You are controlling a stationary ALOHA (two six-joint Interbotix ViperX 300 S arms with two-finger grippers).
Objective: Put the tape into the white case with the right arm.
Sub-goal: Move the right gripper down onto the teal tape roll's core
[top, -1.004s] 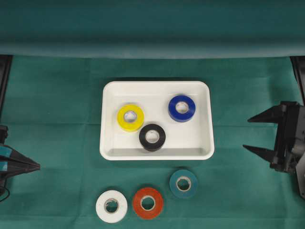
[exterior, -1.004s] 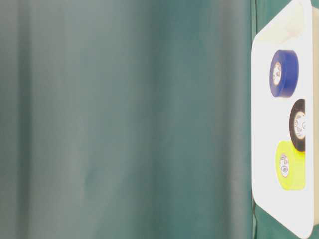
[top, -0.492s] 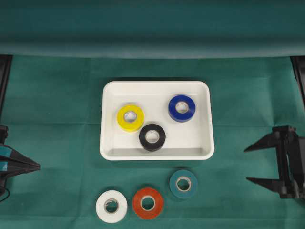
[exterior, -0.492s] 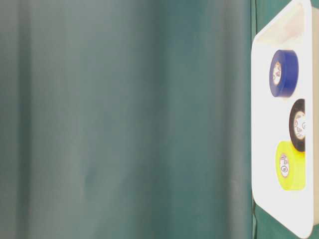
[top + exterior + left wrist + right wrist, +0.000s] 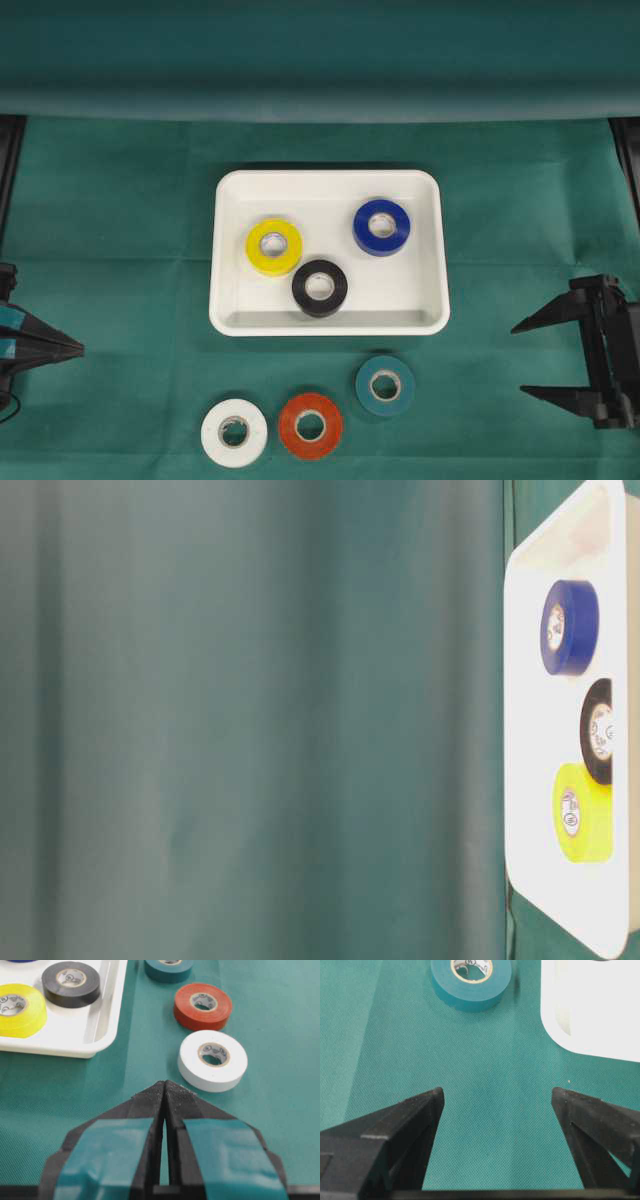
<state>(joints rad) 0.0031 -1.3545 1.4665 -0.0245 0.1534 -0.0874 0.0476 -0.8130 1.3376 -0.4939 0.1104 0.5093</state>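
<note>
1. Overhead exterior view: the white case (image 5: 329, 195) sits on the green-covered bench (image 5: 120, 200), and it is the landmark for everything below.
2. Inside the case lie three tape rolls flat on its floor: a yellow roll (image 5: 274, 246) toward its left side, a blue roll (image 5: 381, 226) toward its right side, and a black roll (image 5: 320, 287) between them near the front rim.
3. Outside the case, just in front of its front rim, lies a teal roll (image 5: 385, 385); a red roll (image 5: 310, 425) and a white roll (image 5: 234, 432) lie further forward and to the left.
4. Well to the right of the case, the right gripper (image 5: 522, 358) has its fingers spread wide, holding nothing, with the teal roll ahead of them.
5. Well to the left of the case, the left gripper (image 5: 164, 1085) has its fingers pressed together, empty, pointing toward the gap between the case and the white roll.
</note>
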